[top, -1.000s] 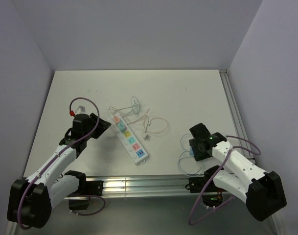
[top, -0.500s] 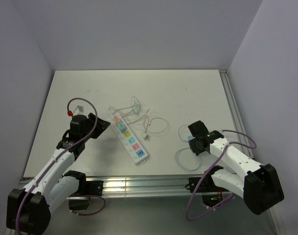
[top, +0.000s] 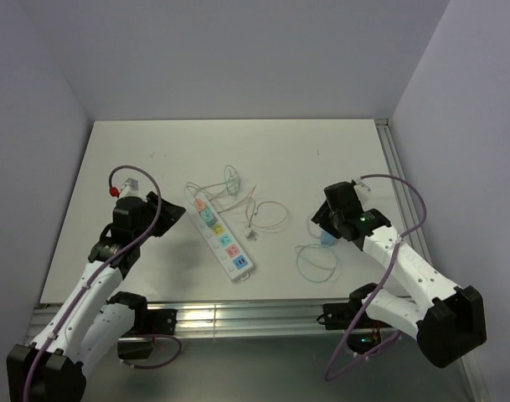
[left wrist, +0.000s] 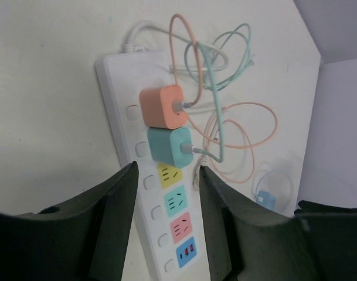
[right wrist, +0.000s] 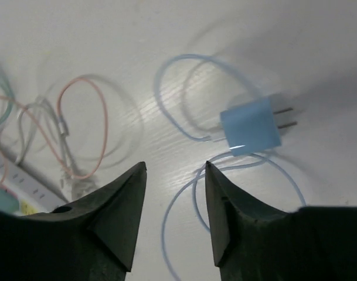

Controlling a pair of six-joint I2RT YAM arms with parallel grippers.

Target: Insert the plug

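Note:
A white power strip (top: 222, 238) with coloured sockets lies at the table's middle; it also shows in the left wrist view (left wrist: 121, 126). An orange plug (left wrist: 162, 107) and a teal plug (left wrist: 170, 146) sit in its first two sockets. The yellow, green and pink sockets are empty. A blue plug (right wrist: 250, 129) lies loose on the table on its coiled blue cable, prongs pointing right; it also shows in the top view (top: 325, 239). My right gripper (right wrist: 176, 167) is open and empty, just beside the blue plug. My left gripper (left wrist: 166, 172) is open and empty, above the strip's left side.
Orange and teal cables (top: 267, 214) loop on the table between the strip and the blue plug. A blue cable loop (top: 316, 263) lies near the front edge. A metal rail (top: 238, 315) runs along the near edge and another (top: 397, 176) along the right side.
My right gripper has moved away from the near edge toward the table's middle, and the blue plug and cable have shifted with it. My left arm has drawn slightly left.

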